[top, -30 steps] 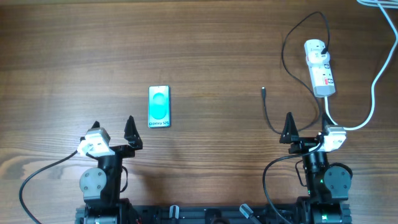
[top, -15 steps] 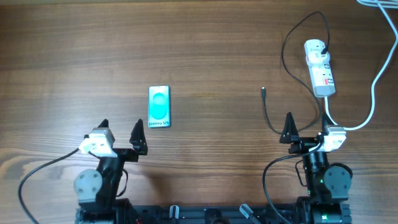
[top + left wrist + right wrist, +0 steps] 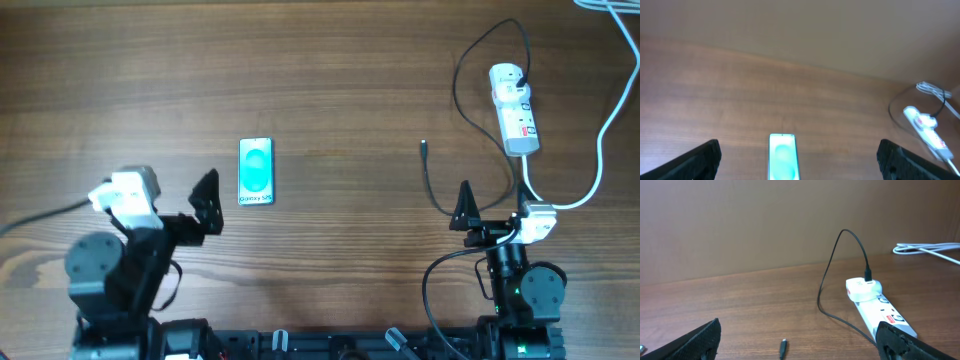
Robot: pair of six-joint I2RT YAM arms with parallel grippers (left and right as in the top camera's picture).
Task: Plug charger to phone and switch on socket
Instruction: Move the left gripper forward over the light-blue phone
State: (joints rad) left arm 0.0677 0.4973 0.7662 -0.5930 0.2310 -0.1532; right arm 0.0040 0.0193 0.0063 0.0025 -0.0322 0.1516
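Observation:
The phone (image 3: 256,171) lies flat on the table, turquoise screen up; it also shows in the left wrist view (image 3: 784,163), straight ahead between my fingers. My left gripper (image 3: 178,205) is open and empty, just left of and below the phone. The socket (image 3: 514,110) lies at the far right, with a white adapter plugged in at its top end. The charger cable (image 3: 455,90) loops from there down to its plug tip (image 3: 424,147). The plug tip also shows in the right wrist view (image 3: 783,345). My right gripper (image 3: 495,205) is open and empty, below the cable.
The socket's thick white cord (image 3: 603,140) runs down the right side of the table and off the top right corner. The socket also shows in the right wrist view (image 3: 880,310) and, far off, in the left wrist view (image 3: 927,131).
My left arm has risen and turned, its gripper now nearer the phone's level. The right arm, phone, cable and socket have not moved.

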